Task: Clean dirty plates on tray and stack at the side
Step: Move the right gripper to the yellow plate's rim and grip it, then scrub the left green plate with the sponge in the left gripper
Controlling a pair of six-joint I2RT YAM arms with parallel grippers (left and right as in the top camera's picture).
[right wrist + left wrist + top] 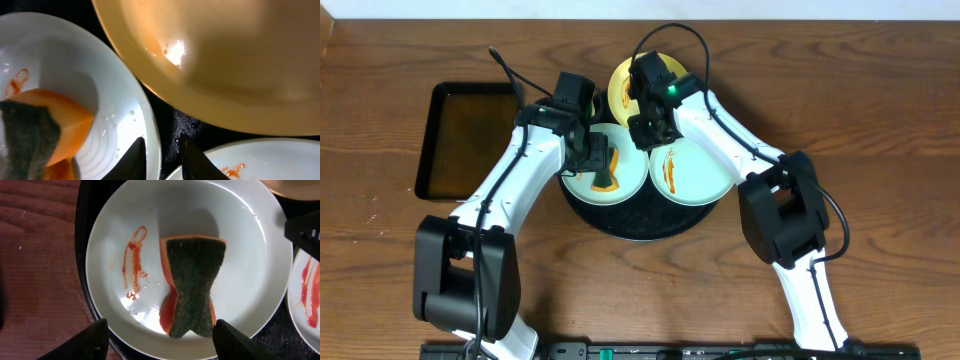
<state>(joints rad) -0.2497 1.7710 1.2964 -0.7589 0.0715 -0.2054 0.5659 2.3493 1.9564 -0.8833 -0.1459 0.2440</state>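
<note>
Three plates sit on the round black tray [640,222]. The pale yellow plate [620,88] is at the back, with one mint plate [582,180] front left and another mint plate [700,175] front right. An orange sponge [192,285], green scouring side up, lies on the left mint plate [240,240] beside a sauce streak [134,265]. My left gripper [160,332] hovers open over that plate, its fingers wide of the sponge. My right gripper [161,142] has its jaws narrowly apart astride the left mint plate's rim [152,125]. I cannot tell whether they pinch it. The right mint plate carries sauce [670,168].
A smaller rectangular black tray [432,140] lies on the wooden table, left of the round tray. Cables loop off both arms above the plates. Both arm bases stand at the front edge.
</note>
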